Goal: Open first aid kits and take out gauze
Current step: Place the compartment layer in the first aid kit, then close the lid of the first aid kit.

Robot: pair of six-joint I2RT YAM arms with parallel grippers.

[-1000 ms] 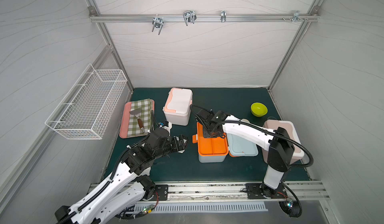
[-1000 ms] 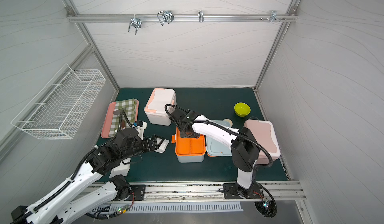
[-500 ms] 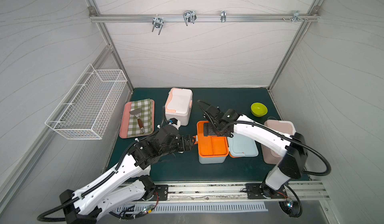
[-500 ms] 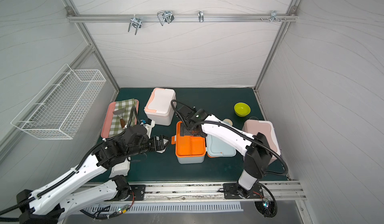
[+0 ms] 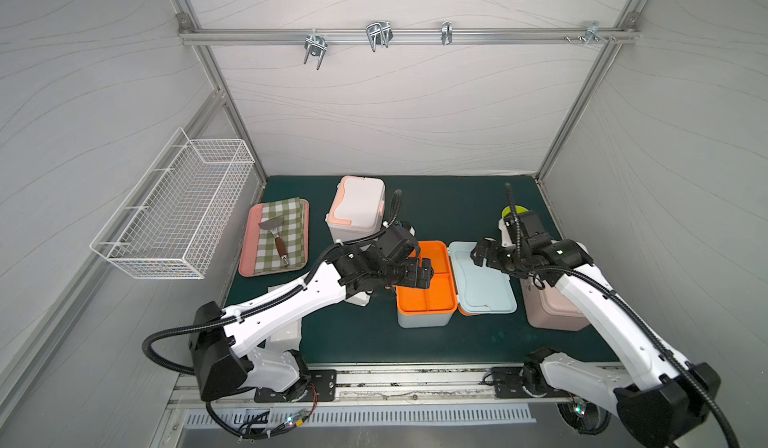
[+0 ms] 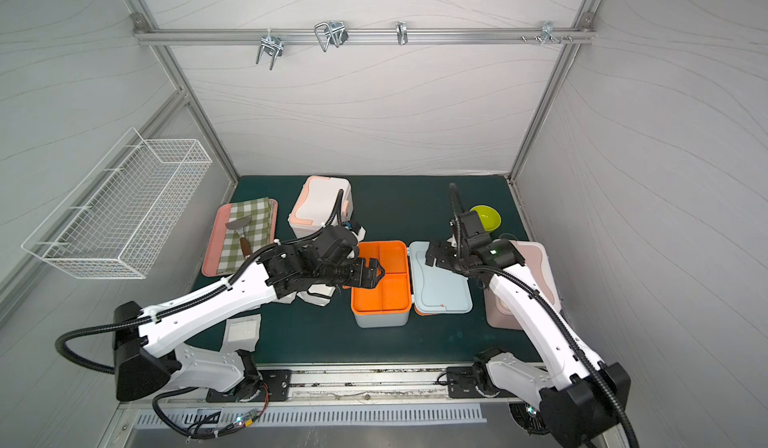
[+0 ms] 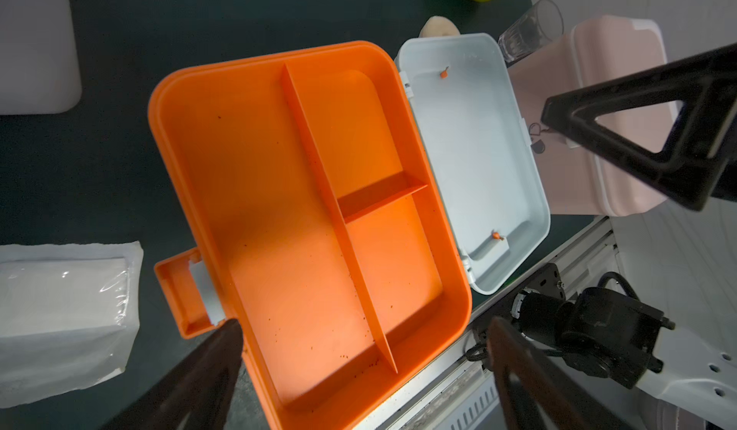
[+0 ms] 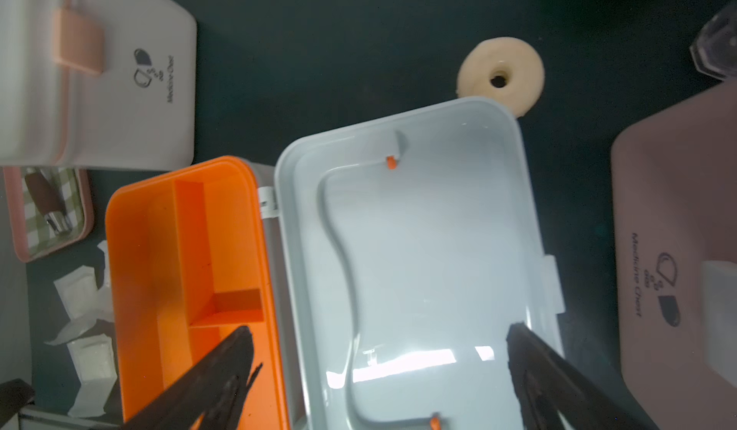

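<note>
The light blue first aid kit point(image 5: 423, 321) stands open at the middle of the mat, its empty orange tray point(image 7: 303, 216) showing and its lid point(image 8: 418, 272) laid flat to the right. My left gripper point(image 7: 363, 336) is open over the tray's left edge point(image 6: 380, 275). My right gripper point(image 8: 381, 336) is open above the lid point(image 5: 478, 254). The white kit with peach trim point(image 5: 355, 207) and the pink kit point(image 6: 536, 267) are shut. Wrapped gauze pads point(image 6: 243, 331) lie left of the open kit point(image 8: 85, 292), one close to it point(image 7: 60, 312).
A pink tray point(image 5: 249, 238) with checked cloth and a spatula lies at the left. A green bowl point(image 6: 484, 217), a glass point(image 7: 526, 29) and a beige ring point(image 8: 500, 75) sit behind the open kit. A wire basket point(image 5: 174, 209) hangs on the left wall.
My right gripper has moved right, from the orange tray's back edge to above the lid, and has opened. My left gripper has moved right, from beside the kit to over the tray.
</note>
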